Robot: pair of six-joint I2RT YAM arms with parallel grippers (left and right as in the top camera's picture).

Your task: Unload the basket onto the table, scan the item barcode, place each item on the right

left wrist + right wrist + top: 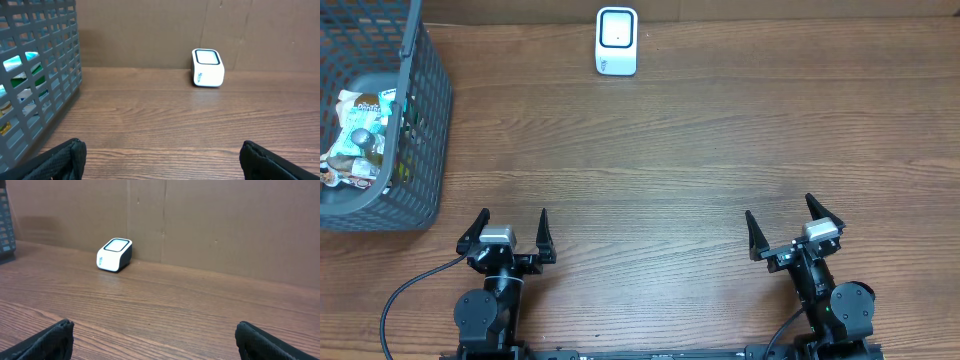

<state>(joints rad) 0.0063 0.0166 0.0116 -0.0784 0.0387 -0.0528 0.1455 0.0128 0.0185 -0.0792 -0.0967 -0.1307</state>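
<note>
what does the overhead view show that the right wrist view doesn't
Only the overhead shows the left hand, open, and the packaged items lying inside the grey basket. Only the right wrist shows the upright face of the brown cardboard wall behind the scanner. Both show the scanner, the wooden table and the open right hand. Both also show the basket, though the right wrist catches just a sliver of it at its left edge.

Packets [355, 135] in basket [428, 110], left of scanner [617, 41]
</note>
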